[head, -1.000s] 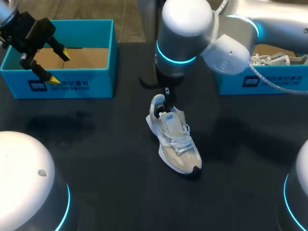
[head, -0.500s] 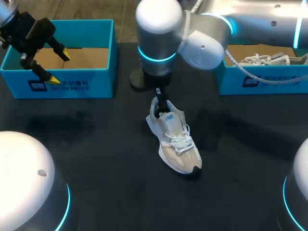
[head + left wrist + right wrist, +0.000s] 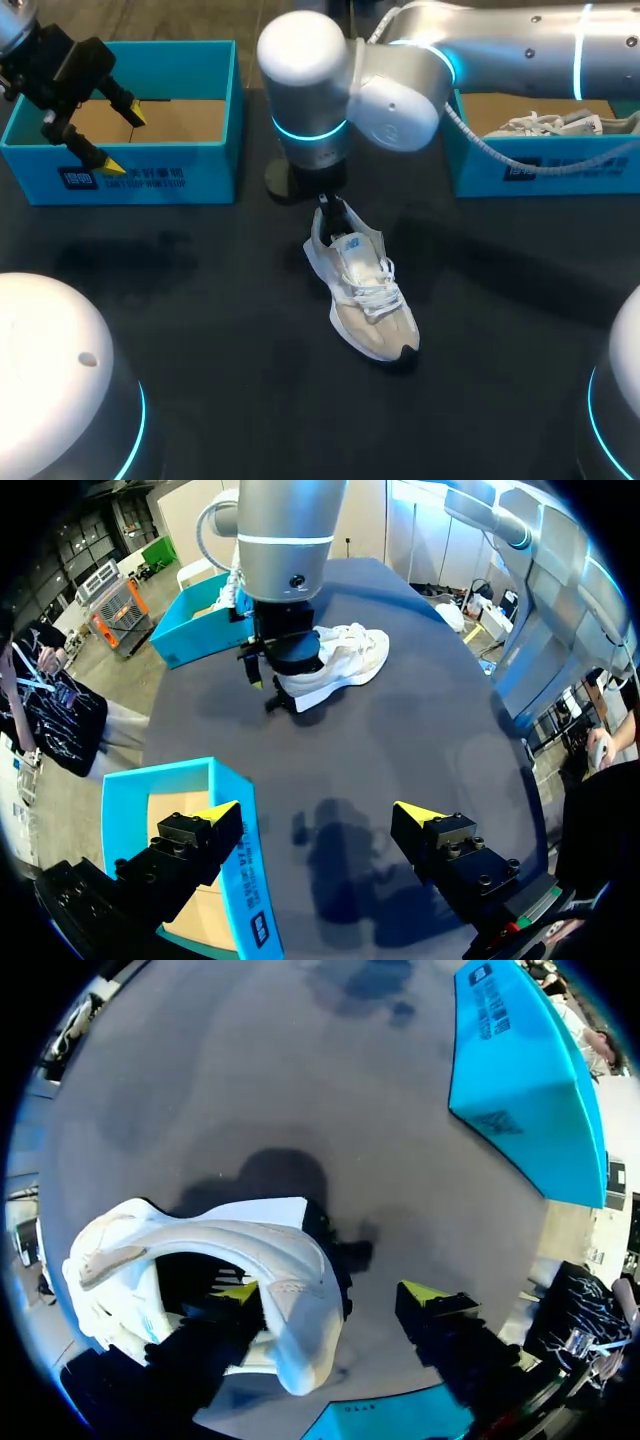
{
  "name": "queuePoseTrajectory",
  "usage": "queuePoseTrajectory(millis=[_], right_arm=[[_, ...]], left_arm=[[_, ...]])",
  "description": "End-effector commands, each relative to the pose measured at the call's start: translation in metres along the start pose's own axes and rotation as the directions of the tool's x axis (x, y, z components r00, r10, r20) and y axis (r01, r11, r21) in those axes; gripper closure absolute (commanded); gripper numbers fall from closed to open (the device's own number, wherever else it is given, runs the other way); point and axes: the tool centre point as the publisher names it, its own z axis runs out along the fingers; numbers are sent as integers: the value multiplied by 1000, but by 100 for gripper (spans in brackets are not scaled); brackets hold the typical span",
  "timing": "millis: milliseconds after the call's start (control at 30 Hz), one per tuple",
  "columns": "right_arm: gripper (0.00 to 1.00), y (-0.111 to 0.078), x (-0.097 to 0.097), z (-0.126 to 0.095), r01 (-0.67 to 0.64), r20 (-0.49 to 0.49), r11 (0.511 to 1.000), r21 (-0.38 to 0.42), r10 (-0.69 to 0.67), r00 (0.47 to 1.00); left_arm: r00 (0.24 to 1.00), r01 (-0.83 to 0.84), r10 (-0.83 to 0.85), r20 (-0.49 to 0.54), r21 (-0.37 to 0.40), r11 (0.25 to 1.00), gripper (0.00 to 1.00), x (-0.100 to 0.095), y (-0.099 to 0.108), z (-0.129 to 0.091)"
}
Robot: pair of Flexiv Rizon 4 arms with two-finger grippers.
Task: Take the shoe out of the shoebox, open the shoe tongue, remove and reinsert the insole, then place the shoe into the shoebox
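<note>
A white and beige shoe (image 3: 365, 295) lies on the dark table, toe toward the front. My right arm reaches in from the right, and my right gripper (image 3: 330, 212) hangs at the shoe's heel. In the right wrist view the right gripper (image 3: 332, 1292) straddles the heel wall (image 3: 300, 1320): one finger is inside the shoe, the other outside with a gap, so it is open. My left gripper (image 3: 120, 140) hovers open over the front wall of the left blue shoebox (image 3: 150, 165), holding nothing. From the left wrist view the shoe (image 3: 345, 655) lies far ahead of the left gripper (image 3: 318, 815).
A second blue shoebox (image 3: 540, 165) at the back right holds another white shoe (image 3: 550, 123). The left shoebox shows only its brown cardboard floor (image 3: 175, 120). White robot bases (image 3: 60, 380) fill the two front corners. Dark table spreads around the shoe.
My right arm's wrist and elbow have swung to the left above the shoe, while its gripper stays at the heel. The shoe and my left arm have not moved.
</note>
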Motion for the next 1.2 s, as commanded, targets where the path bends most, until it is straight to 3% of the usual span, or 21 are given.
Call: queuePoseTrajectory(millis=[33,200,467,533,567,600,900,1200], right_arm=[[34,0,0,1,-2,-10,1000,5,2,1000],[51,1,5,7,4,-26,1000,9,-4,1000],[64,1,12,15,-8,-55,1000,24,9,998],[76,0,14,16,-8,-58,1000,27,9,998],[91,-1,14,15,-8,-59,1000,30,10,998],[99,-2,15,15,-8,-59,999,33,10,998],[100,-7,17,-9,-5,-79,999,36,7,997],[100,-25,18,-81,-9,-100,997,-75,1,995]], left_arm=[[1000,0,0,-1,-3,1000,0,0,0,0],[1000,0,0,-1,-3,1000,0,0,0,0],[1000,0,0,-1,-3,1000,0,0,0,0],[1000,0,0,-1,-3,1000,0,0,0,0],[1000,0,0,-1,-3,1000,0,0,0,0],[1000,0,0,-1,-3,1000,0,0,0,0],[1000,0,0,-1,-3,1000,0,0,0,0],[1000,0,0,-1,-3,1000,0,0,0,0]])
